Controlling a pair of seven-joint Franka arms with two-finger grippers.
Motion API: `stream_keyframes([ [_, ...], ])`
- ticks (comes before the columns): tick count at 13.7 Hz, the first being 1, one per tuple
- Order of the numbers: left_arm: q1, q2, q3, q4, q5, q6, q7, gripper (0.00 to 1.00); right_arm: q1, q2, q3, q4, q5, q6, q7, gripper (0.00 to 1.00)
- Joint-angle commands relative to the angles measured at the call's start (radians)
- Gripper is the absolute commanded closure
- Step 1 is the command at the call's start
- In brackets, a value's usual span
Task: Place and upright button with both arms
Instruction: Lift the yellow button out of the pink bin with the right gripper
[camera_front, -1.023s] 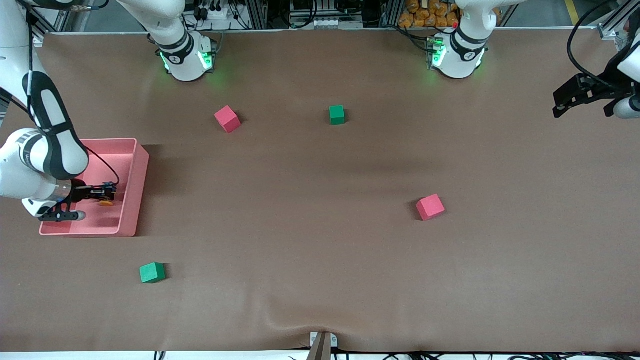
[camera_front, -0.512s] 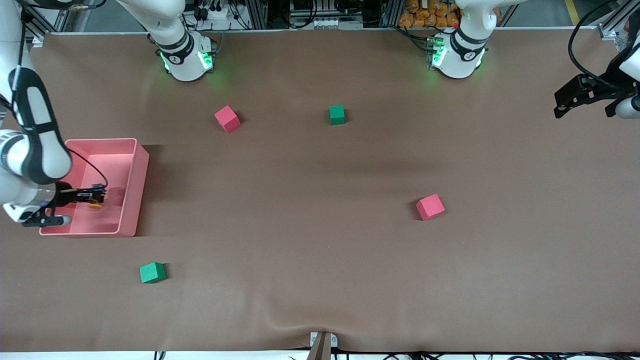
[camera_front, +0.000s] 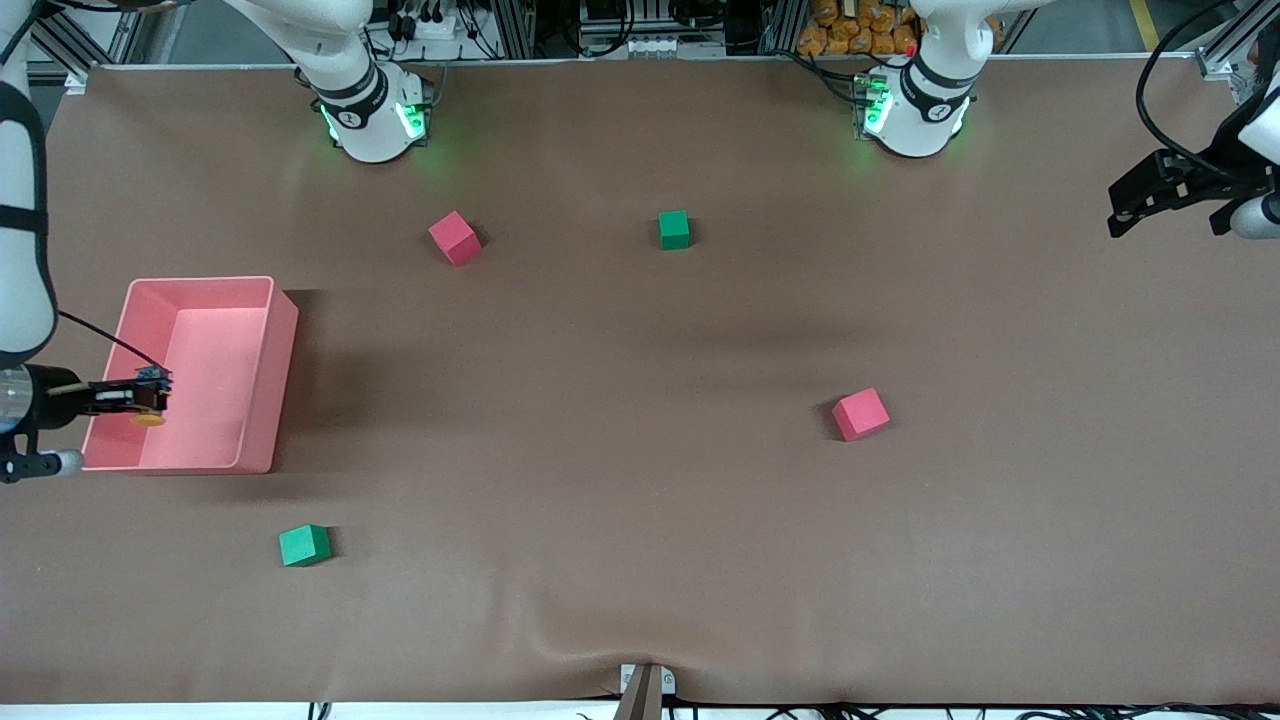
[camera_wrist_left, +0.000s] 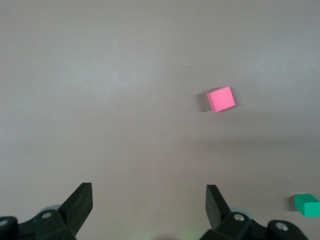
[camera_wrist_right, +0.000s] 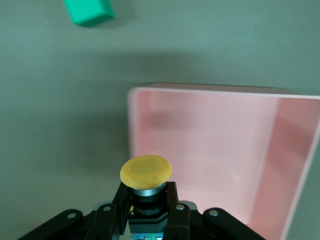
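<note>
Big brown counter (camera_front: 640, 480), pink bin (camera_front: 262, 375) out at 9 o'clock toward the right arm's end. Right claw (camera_front: 140, 400) up over the bin's outer edge, clamped on the button (camera_front: 150, 418). Left claw (camera_front: 1165, 190) parked at 3 o'clock, fingers spread wide, holding nothing, just waiting. Looks risky: thin pinch on the short body, could twist or slip out if swung fast. Long axis roughly level, orange cap aimed toward 6 o'clock.
</note>
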Motion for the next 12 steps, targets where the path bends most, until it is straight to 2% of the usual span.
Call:
stream_keyframes([
  [1,0.006,0.007,-0.004,0.015,0.019,0.002,0.007,0.0,0.145,0.009,0.006,0.038,0.027,-0.034,0.22,1.0],
  [3,0.007,0.015,-0.001,0.015,0.019,0.002,0.007,0.0,0.258,0.039,0.004,0.062,0.103,-0.004,0.42,1.0],
  [5,0.007,0.02,-0.001,0.017,0.022,0.009,0.007,0.0,0.372,0.081,0.004,0.087,0.148,0.082,0.526,1.0],
  [8,0.007,0.033,-0.001,0.008,0.019,0.02,0.005,0.0,0.55,0.154,0.004,0.113,0.156,0.2,0.692,1.0],
  [12,0.006,0.041,-0.001,-0.006,0.019,0.02,0.002,0.0,0.778,0.297,0.003,0.121,0.177,0.485,0.828,1.0],
])
